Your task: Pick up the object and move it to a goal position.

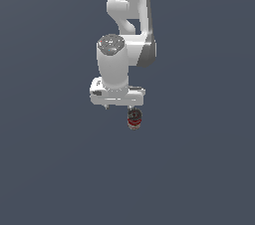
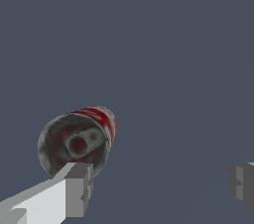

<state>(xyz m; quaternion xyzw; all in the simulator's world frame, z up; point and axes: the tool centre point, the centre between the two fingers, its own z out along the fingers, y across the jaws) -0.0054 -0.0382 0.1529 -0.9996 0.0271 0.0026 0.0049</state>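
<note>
The object (image 1: 133, 118) is a small can with a red and white label and a dark metallic end. In the exterior view it shows just below the white gripper base, under the side toward that view's right. My gripper (image 1: 118, 106) hangs above it. In the wrist view the can (image 2: 77, 141) shows its dark end with a pull tab, and one grey finger (image 2: 77, 188) overlaps its lower rim. The other fingertip (image 2: 241, 182) stands far off across the frame. The gripper (image 2: 158, 186) is open, and the can lies by one finger, not in the gap's middle.
A plain dark blue-grey floor (image 1: 199, 169) fills both views. The white arm (image 1: 130, 15) rises behind the gripper base in the exterior view. No other objects show.
</note>
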